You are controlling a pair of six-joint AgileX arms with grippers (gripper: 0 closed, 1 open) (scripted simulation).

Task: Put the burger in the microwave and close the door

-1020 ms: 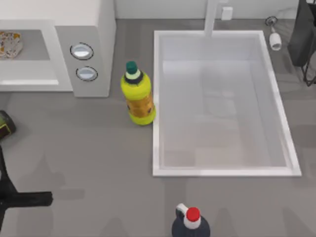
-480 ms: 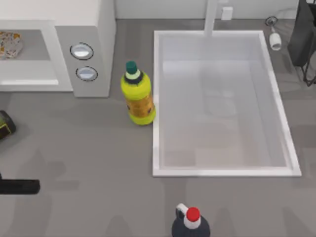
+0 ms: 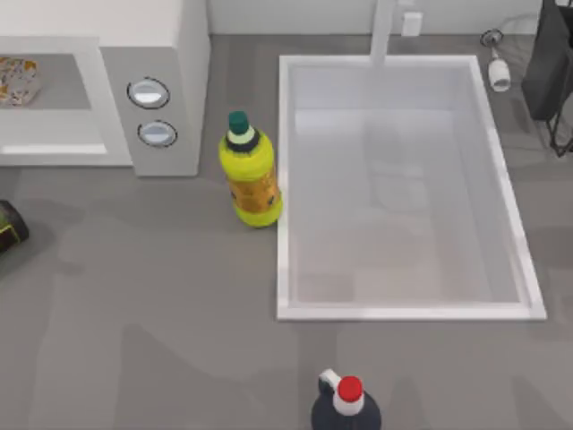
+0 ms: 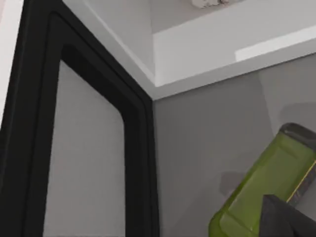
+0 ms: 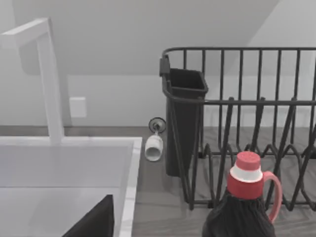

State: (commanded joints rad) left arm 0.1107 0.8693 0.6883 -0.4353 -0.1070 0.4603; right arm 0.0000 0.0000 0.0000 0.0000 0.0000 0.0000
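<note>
**Burger sits inside the open microwave**

In the upper left of the top view, the microwave [image 3: 161,54] stands with its cavity exposed, and the burger [image 3: 18,79] lies on the cavity floor at the frame's left edge. The left wrist view shows the door [image 4: 84,158], dark-framed with a pale window, swung out beside a green bottle [image 4: 266,187]. The sink [image 3: 285,179] holds nothing. A yellow bottle [image 3: 251,170] stands just beside its left rim. Whether either gripper is open cannot be told.
</note>
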